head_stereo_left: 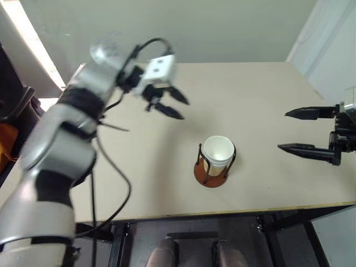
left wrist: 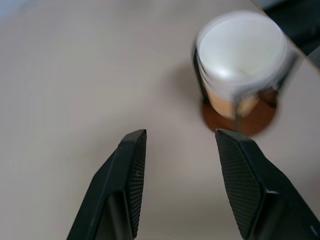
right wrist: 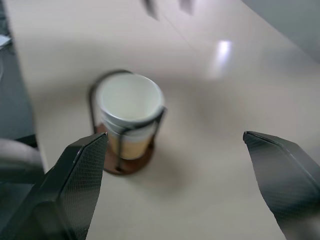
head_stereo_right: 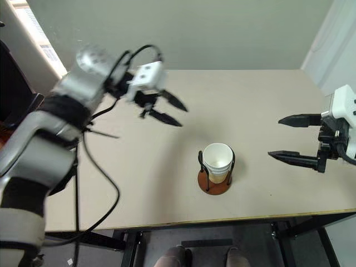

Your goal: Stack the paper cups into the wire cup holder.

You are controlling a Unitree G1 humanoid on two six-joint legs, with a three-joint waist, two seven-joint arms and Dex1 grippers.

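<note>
1. Pale beige table (head_stereo_left: pixel 261 100) under both my arms, a grey wall behind it; the wire cup holder (head_stereo_left: pixel 212 166) stands near the table's front edge, and I place everything else from it.

2. Seated in the holder are the paper cups (head_stereo_left: pixel 218 153), nested upright between the black wire loops, the top white rim standing above them. The wrist views show more than one rim, but they are blurred — I'd guess three cups and cannot be sure.

3. My left gripper (head_stereo_left: pixel 169 103) hangs in the air up and to the left of the holder, well apart from it, its fingers partly spread and holding nothing.

4. My right gripper (head_stereo_right: pixel 293 139) is to the right of the holder at about the stack's height, also apart, its jaws spread wide and empty.

5. As I judge it, the stacking looks done or nearly so — the step now is to get clear without upsetting the stack.

6. To do that well, I would:
   - keep both sets of fingers away from the wire loops and the top rim;
   - draw each arm outward from the holder, not across it;
   - check that the top cup sits level before calling it finished.
</note>
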